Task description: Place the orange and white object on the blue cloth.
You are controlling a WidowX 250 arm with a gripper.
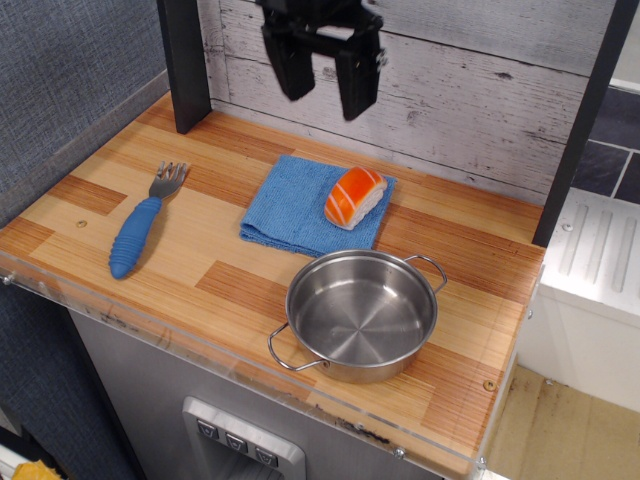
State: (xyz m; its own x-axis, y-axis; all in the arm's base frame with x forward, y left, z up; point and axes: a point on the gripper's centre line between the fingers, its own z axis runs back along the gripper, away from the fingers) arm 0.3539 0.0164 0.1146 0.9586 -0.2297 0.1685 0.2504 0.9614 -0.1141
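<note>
On the blue towel's (312,205) right edge sits the toy salmon sushi (354,196), small, glossy, likely light and slippery, best pinched across its sides, while my gripper (321,87) hangs above with jaws open and empty.

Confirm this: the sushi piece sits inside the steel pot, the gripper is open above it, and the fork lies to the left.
Not quite. The observation.image view shows the orange and white object resting on the blue cloth, not inside the steel pot, which holds nothing. The rest stands: the gripper is open above, and the fork lies to the left.
</note>
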